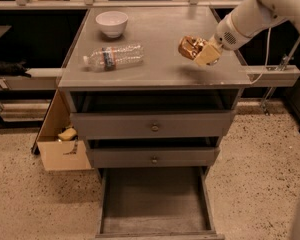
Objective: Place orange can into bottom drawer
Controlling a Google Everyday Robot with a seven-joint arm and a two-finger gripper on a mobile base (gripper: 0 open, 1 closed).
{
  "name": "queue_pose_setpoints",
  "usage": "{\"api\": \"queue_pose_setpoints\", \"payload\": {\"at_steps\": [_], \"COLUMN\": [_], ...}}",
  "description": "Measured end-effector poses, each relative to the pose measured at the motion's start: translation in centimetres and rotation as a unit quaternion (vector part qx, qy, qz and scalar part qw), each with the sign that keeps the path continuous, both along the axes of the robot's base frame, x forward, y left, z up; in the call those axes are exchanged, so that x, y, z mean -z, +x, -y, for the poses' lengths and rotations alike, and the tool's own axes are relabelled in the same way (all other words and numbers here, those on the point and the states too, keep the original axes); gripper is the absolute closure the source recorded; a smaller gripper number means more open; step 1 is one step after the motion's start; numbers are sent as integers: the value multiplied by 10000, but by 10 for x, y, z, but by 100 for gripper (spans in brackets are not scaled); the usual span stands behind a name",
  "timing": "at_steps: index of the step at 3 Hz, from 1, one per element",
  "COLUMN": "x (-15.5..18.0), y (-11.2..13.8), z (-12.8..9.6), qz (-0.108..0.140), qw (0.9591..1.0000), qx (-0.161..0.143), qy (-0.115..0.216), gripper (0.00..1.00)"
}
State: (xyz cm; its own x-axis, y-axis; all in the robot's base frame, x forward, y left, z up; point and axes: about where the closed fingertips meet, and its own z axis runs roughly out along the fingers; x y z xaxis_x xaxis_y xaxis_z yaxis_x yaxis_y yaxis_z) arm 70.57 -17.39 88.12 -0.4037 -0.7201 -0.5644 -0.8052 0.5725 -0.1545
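The orange can (pixel 189 47) is a shiny orange-gold dented can, held in my gripper (pixel 200 53) a little above the right part of the grey cabinet top (pixel 160 39). The gripper is shut on the can, its tan fingers (pixel 208 57) clamped on the can's right side. My white arm (pixel 250 14) comes in from the upper right. The bottom drawer (pixel 155 200) is pulled out at the foot of the cabinet, with a bare grey floor, directly below and in front of the can.
A clear plastic water bottle (pixel 113 57) lies on its side on the cabinet top's left. A white bowl (pixel 112 23) stands at the back left. Two shut knobbed drawers (pixel 154 127) sit above the open one. A cardboard box (pixel 60 139) stands left of the cabinet.
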Motion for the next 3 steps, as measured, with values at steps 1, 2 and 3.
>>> {"api": "queue_pose_setpoints", "payload": {"at_steps": [1,2,3], "x": [-25,-25,-21], "y": [-47,-47,-70], "z": [2,2,-3], "qz": [381,381,391], "qw": [9983,9983,9963], "qx": [-441,-441,-758], "qy": [45,45,83], "gripper": [100,100,100]}}
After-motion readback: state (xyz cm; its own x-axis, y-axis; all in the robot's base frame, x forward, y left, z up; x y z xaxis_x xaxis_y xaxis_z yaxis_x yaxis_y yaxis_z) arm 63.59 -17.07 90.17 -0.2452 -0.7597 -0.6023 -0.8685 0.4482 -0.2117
